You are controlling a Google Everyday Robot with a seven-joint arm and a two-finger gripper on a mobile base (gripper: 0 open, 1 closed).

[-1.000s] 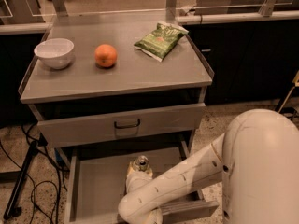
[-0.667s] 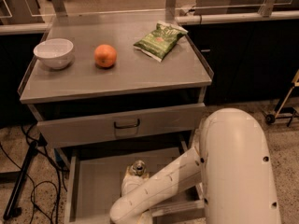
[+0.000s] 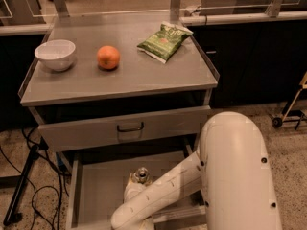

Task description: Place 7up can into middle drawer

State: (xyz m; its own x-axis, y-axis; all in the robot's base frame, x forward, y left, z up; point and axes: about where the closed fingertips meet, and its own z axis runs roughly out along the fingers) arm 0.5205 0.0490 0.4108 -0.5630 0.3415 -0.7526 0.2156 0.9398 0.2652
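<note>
While the white arm [image 3: 163, 195] bends down across the front of the cart, the end effector [image 3: 136, 189] sits low inside the middle drawer [image 3: 98, 188], which is pulled well out below the closed drawer front with the black handle [image 3: 130, 127]. And there's the 7up can [image 3: 141, 175]: only its silver top and pull-tab showing, upright, right at the tip of the end effector, over the drawer's grey floor near the middle. Clamped or let go? Still clamped, though the arm's own bulk hides whether the can's base touches the floor.

Sizing up the object: it looks like a thin aluminium can, so likely light, smooth-sided and easy to dent. A hold around the mid-body with a modest squeeze suits it, keeping clear of the rim and tab. If it's empty, it could tip at a nudge, so a straight-up exit looks wise.

Up on the surface [image 3: 144, 80], the white bowl [image 3: 55, 54], the orange [image 3: 108, 57] and the green snack bag [image 3: 164, 41] sit well apart from the action.
</note>
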